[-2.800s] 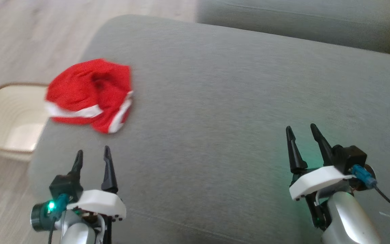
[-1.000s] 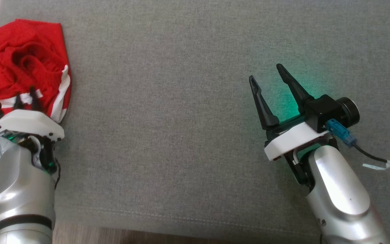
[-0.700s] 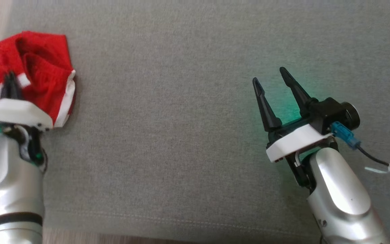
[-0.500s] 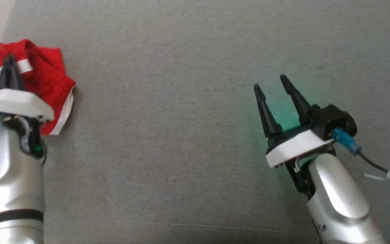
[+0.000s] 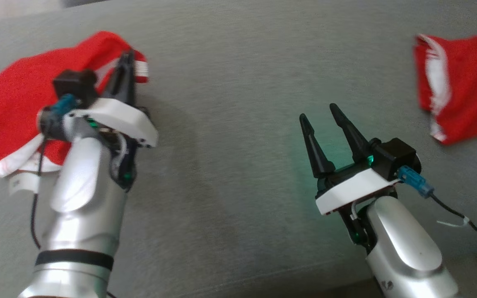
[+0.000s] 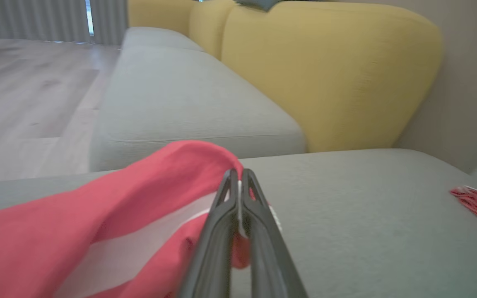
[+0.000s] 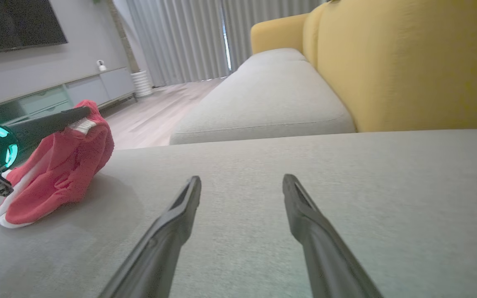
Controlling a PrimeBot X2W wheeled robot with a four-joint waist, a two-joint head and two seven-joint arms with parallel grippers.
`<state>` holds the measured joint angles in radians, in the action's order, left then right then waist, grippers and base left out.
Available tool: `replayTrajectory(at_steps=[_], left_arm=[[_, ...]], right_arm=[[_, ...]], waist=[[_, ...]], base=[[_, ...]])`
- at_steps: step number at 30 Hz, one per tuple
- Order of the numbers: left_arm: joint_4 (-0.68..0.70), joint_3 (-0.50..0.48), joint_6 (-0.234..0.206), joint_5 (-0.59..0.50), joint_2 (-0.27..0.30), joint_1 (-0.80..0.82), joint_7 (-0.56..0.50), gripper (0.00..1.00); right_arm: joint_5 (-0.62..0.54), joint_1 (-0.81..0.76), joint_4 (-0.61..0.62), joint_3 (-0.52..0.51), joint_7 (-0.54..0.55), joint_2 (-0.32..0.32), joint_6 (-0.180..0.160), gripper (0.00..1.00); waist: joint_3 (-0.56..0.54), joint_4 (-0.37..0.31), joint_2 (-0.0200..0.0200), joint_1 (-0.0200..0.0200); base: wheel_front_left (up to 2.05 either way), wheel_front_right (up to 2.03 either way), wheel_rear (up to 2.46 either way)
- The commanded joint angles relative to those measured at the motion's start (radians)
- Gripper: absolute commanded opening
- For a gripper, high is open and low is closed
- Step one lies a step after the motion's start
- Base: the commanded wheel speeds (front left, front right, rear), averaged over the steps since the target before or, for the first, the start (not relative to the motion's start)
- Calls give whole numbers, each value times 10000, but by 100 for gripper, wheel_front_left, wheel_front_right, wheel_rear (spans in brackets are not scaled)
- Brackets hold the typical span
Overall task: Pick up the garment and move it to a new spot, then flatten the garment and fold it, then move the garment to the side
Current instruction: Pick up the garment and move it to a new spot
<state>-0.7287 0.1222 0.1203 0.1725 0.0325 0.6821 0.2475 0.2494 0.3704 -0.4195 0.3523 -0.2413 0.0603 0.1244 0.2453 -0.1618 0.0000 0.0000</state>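
Forearm of the left arm climbs from the cushion's (image 5: 230, 82) near left corner, tilted toward the far edge, and the left gripper (image 5: 128, 58) at its end points up and away. Its jaws are pressed together on the white-banded hem of the red garment (image 5: 10, 99). In the left wrist view the two fingers (image 6: 218, 231) meet at the tips with a sliver of white cloth between them. In the right wrist view the pinched hem is raised off the cushion, while the rest of the garment drapes down and lies along the cushion's left edge. A pale piece (image 5: 19, 184), as far as the blur allows, sits on the left arm's cable by the garment's near hem.

The right arm comes up from the near right corner. The right gripper (image 5: 318, 111) hovers low over the cushion, its jaws spread wide with nothing between them and a green glow on the fabric under it.

Open grey fabric runs between the two grippers and on toward the far edge. A second red piece (image 5: 466, 99) with white trim lies at the far right corner, well apart from both grippers. Beyond the far edge stand another grey seat (image 6: 172, 103) and a yellow backrest (image 6: 325, 74), with wooden floor (image 6: 23, 82) off to the left.
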Motion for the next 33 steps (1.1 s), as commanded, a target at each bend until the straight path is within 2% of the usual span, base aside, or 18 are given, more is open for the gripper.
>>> replayTrajectory(at_steps=[1, 6, 9, 13, 14, 15, 18, 21, 22, 27, 33], left_arm=[[390, -22, 27, 149, 217, 289, 13, 0], [784, 1847, -103, 1581, 183, 149, -75, 0], [1174, 3176, -499, 2469, 181, 52, -107, 0], [1362, 4603, -1096, 3212, 179, -53, -150, 0], [1295, 4766, -1273, 3324, 179, -71, -134, 86], [1222, 4864, -1439, 3405, 179, -71, -105, 100], [1011, 4969, -1790, 3456, 179, -64, 21, 100], [930, 4631, -2127, 3377, 256, -216, 113, 100], [1136, 4270, -2366, 3239, 451, -419, 133, 100], [2411, 2854, -2912, 2853, 871, -1692, 140, 100], [3629, 1509, -3027, 2273, 896, -3570, 141, 100]], right_arm=[[99, 156, 279, 213, -136, -101, 63, 100], [325, 177, 253, 399, -179, -101, 63, 100], [442, 149, 229, 439, -193, -101, 63, 100], [524, 83, 295, 385, -200, -101, 63, 100], [527, 62, 323, 363, -201, -101, 63, 100], [517, 37, 346, 318, -201, -101, 63, 100], [482, -33, 406, 180, -202, -101, 63, 100], [420, -50, 433, 120, -203, -101, 63, 100], [355, -68, 408, 72, -203, -101, 63, 100], [130, -112, 195, -77, -203, -101, 63, 100], [-184, -178, -224, -444, -204, -101, 63, 100]], waist=[[-33, -836, 0, 0], [79, -1858, 0, 0], [119, -2246, 0, 0], [170, -2420, 0, 0], [169, -2417, 0, 0], [174, -2381, 0, 0], [159, -2092, 0, 0], [72, -1661, 0, 0], [-3, -1312, 0, 0], [-239, -421, 0, 0], [-477, 555, 0, 0]], base=[[0, 0, 0], [0, 0, 0], [0, 0, 0], [0, 0, 0], [0, 0, 0], [0, 0, 0], [0, 0, 0], [0, 0, 0], [0, 0, 0], [0, 0, 0], [0, 0, 0]])
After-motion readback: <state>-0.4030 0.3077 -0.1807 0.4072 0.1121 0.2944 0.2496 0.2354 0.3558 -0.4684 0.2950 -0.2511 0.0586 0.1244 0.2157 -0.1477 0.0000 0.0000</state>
